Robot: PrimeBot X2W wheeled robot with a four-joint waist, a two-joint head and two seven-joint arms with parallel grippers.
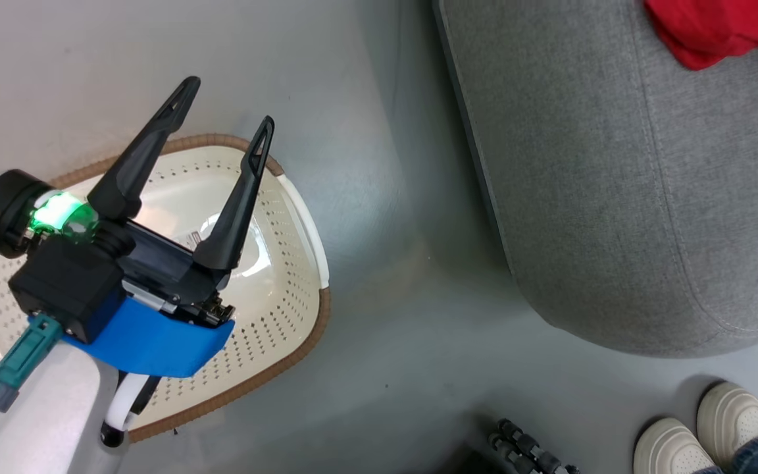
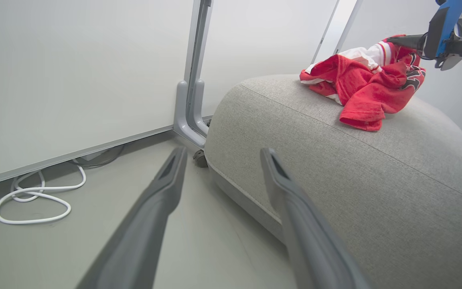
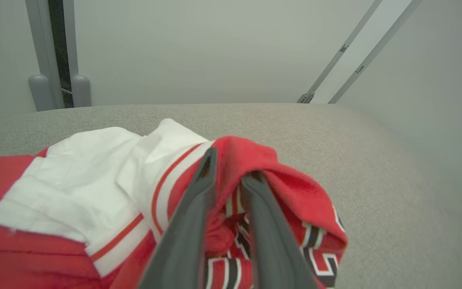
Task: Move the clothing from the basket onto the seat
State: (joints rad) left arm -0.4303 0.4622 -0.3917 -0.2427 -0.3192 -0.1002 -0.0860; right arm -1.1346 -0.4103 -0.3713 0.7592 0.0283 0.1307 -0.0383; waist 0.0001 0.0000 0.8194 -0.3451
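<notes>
Left gripper is hovering over the basket, fingers spread wide, nothing between them. The basket is sitting on the floor, beside the seat but not touching it. Its perforated cream walls and glossy bottom are showing around the arm, and the brown rim is running round the edge. The arm is hiding part of the inside, so I can't tell what is under it.

The clothing is lying on top of the seat in a crumpled red heap, with white trim and striped edging facing up and black-and-white lettering showing on one fold. In the head view it is showing as a red patch at the seat's far corner, well apart from the basket.

Right gripper is sitting low on that heap. Its fingers are standing a narrow gap apart with red fabric bunching in the gap. I can't tell whether it is pinching the cloth or just resting in it.

A person's pale shoes are standing on the floor near the seat's front corner. A white cable is looping along the wall.
</notes>
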